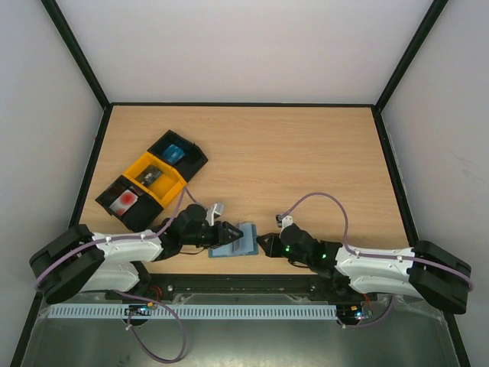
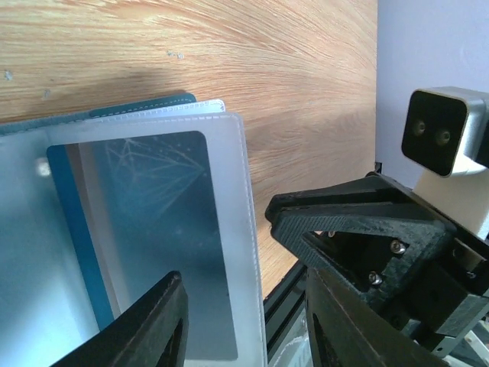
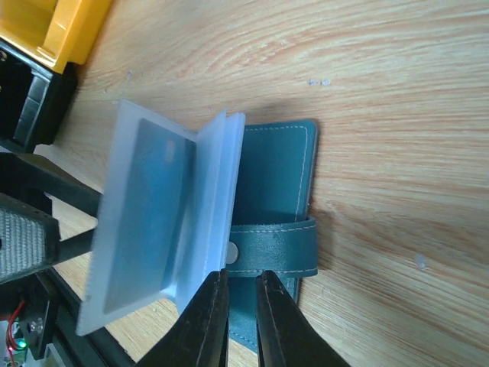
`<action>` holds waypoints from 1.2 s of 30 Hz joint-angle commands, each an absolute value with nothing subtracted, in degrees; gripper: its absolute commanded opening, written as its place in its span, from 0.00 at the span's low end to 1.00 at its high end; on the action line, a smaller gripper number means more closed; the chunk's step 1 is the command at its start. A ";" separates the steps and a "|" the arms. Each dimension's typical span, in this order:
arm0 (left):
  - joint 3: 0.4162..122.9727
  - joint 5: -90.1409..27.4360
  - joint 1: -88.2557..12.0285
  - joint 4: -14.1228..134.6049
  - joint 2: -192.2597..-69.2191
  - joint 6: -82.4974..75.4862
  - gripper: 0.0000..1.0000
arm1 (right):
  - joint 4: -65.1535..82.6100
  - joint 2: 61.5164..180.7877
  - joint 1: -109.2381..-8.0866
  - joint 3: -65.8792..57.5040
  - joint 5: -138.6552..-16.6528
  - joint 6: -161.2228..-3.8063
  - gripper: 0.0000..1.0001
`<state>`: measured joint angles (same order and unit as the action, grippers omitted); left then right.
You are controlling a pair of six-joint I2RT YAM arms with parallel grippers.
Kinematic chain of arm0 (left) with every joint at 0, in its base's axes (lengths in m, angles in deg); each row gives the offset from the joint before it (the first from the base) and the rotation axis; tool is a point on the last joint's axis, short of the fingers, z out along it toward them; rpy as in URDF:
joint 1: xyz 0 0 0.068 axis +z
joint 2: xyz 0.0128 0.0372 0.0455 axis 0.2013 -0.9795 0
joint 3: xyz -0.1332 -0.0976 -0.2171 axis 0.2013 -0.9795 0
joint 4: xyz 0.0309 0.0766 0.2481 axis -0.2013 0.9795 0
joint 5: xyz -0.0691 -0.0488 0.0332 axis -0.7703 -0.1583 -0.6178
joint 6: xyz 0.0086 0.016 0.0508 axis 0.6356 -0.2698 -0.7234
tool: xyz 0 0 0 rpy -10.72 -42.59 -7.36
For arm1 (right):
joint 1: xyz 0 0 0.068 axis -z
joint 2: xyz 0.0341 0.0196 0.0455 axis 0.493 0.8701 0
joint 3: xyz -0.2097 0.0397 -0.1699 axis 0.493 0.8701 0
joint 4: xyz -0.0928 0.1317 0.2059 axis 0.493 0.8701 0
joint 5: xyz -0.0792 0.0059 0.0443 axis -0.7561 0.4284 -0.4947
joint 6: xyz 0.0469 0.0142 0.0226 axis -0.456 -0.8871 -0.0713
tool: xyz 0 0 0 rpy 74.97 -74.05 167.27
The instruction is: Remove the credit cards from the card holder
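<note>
The blue-grey card holder [image 1: 238,241] lies open near the table's front edge, between the two grippers. Its clear plastic sleeves [image 2: 114,229] stand fanned up, and one holds a blue credit card [image 3: 145,210]. My left gripper [image 2: 244,306] is open, with the sleeve's outer edge between its fingers [image 2: 153,325]. My right gripper [image 3: 241,279] is slightly open over the card holder's cover [image 3: 279,172] just below the strap [image 3: 279,248]. A white card with red marks [image 1: 124,200], a dark card [image 1: 152,176] and a blue card [image 1: 174,153] lie in the trays.
A row of trays runs diagonally at the left: black [image 1: 114,210], yellow [image 1: 164,187], black [image 1: 195,157]. The yellow tray's corner [image 3: 65,30] shows in the right wrist view. The table's front rail [image 2: 283,306] is near the left gripper.
</note>
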<state>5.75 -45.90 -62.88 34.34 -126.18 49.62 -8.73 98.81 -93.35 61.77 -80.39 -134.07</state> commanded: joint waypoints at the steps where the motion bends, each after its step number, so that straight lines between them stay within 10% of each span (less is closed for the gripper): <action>1: 6.84 -45.85 -63.31 32.63 -126.14 49.39 0.44 | -4.47 95.54 -93.52 62.38 -83.22 -134.74 0.12; 36: -0.10 -38.21 -60.38 34.79 -119.87 47.55 0.54 | -15.59 108.79 -93.98 56.32 -77.44 -134.51 0.17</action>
<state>0.55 -38.10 -60.87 36.65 -119.19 48.35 -13.39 106.24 -93.70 56.73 -76.52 -135.07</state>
